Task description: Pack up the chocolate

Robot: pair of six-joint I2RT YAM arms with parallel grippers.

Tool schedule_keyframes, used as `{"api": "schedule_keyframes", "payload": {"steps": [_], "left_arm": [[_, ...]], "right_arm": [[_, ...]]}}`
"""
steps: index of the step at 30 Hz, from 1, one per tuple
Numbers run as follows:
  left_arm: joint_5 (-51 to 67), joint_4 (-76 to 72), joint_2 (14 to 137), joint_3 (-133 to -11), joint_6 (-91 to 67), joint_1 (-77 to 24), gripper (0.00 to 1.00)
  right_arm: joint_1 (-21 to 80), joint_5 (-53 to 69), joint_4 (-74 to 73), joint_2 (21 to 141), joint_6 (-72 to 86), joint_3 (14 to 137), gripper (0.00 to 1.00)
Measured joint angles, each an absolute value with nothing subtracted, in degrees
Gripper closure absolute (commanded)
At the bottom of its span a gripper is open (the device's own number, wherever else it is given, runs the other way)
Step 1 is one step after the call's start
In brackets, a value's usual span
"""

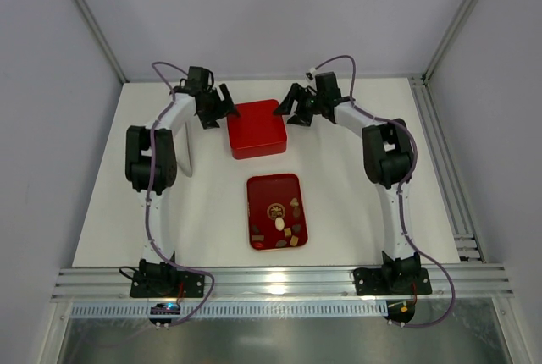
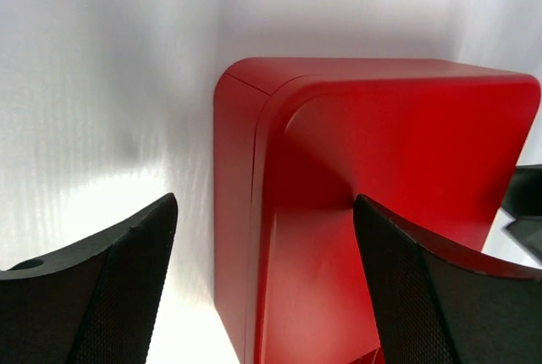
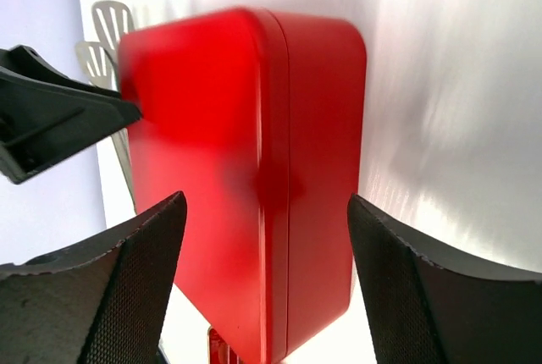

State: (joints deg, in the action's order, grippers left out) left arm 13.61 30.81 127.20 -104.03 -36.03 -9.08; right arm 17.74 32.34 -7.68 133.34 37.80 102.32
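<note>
Seen from the top external camera, the chocolate (image 1: 290, 231) lies loose on the red tray (image 1: 269, 186), well behind both hands, back toward the arm bases and between the two arms; the left gripper (image 1: 218, 106) and right gripper (image 1: 290, 110) stand at the far corners of the closed red box (image 1: 256, 131), one on each side. The pieces are scattered with no common heading; one cream oval (image 1: 279, 225) seems to run lengthwise along the tray, whose long axis points from the bases toward the box. In the left wrist view the fingers (image 2: 102, 296) stand wide apart, holding nothing, with the box corner just ahead between them; in the right wrist view the fingers (image 3: 110, 296) likewise gape, empty, astride the box's edge. The pieces are probably light, rigid, easily scuffed and slippery, so best pinched gently across their short sides.
</note>
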Motion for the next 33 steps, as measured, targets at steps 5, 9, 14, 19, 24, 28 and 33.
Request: {"api": "schedule_keyframes", "payload": {"steps": [5, 9, 14, 19, 24, 28, 33], "left_arm": [[11.0, 36.1, 126.63, -106.45, -31.59, -8.97, 0.14], [9.58, 39.46, 123.94, -106.63, -29.41, -8.58, 0.14], [9.5, 39.88, 114.5, -103.74, -29.23, -8.58, 0.13], [9.17, 37.85, 99.48, -95.26, -29.12, -9.98, 0.13], [8.62, 35.38, 86.28, -83.42, -28.82, -12.99, 0.13], [8.32, 34.54, 77.45, -75.2, -28.21, -14.66, 0.13], [7.44, 34.0, 69.06, -68.45, -27.77, -14.72, 0.12]], "right_arm": [[15.49, 33.3, -6.83, 131.11, 38.19, 102.76, 0.14], [14.06, 32.45, -7.05, 126.17, 38.02, 102.78, 0.02], [13.58, 28.93, -6.72, 114.89, 36.53, 99.18, 0.0], [13.82, 25.28, -6.61, 100.31, 34.09, 88.05, 0.0], [14.02, 21.19, -7.38, 87.33, 31.46, 76.42, 0.0], [14.02, 17.37, -9.08, 78.08, 29.98, 68.75, 0.0], [14.02, 13.08, -9.93, 68.38, 28.91, 61.73, 0.0]]}}
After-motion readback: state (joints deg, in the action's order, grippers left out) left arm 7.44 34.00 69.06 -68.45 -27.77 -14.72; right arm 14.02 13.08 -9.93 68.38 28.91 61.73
